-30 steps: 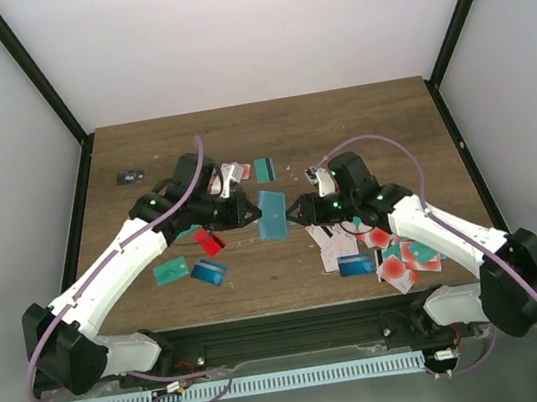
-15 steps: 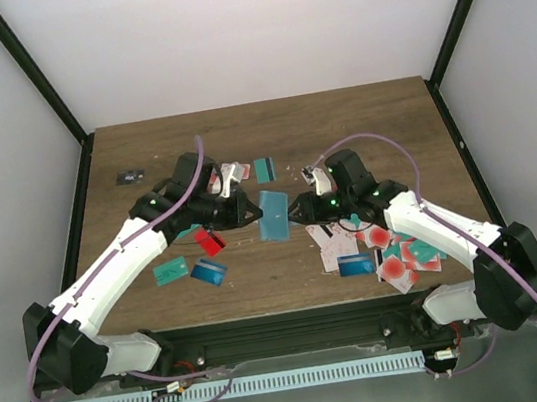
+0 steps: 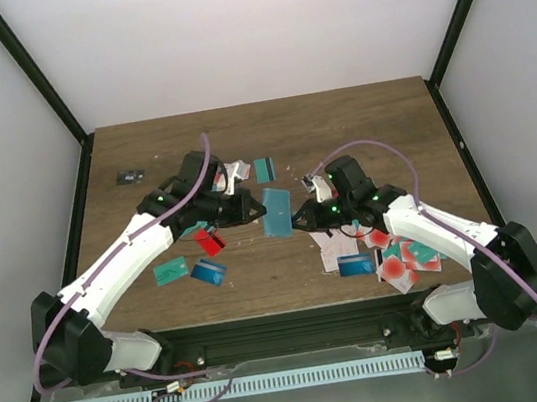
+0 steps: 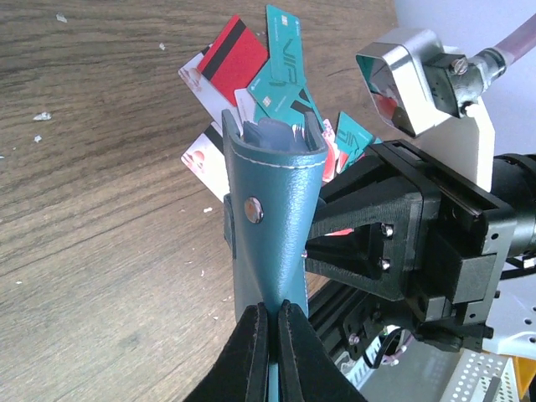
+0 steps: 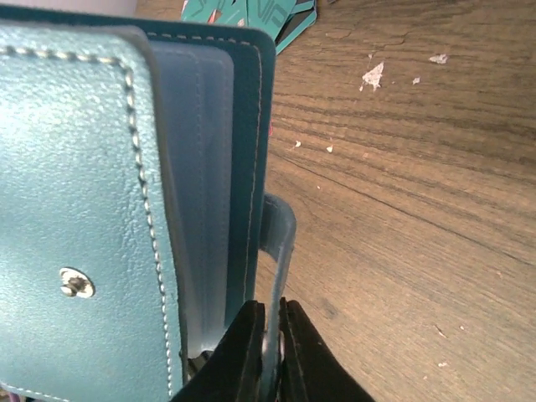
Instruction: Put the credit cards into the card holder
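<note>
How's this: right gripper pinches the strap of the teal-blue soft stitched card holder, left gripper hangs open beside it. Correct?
No: the left gripper is shut on the teal-blue soft stitched card holder, not open beside it; the left wrist view shows it. The right gripper pinches the strap.

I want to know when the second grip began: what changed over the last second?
The right gripper closed its jaws onto the closure tab of the card holder. The left gripper stayed clamped on the holder's opposite edge, holding it off the wood, and the loose credit cards did not move.
</note>
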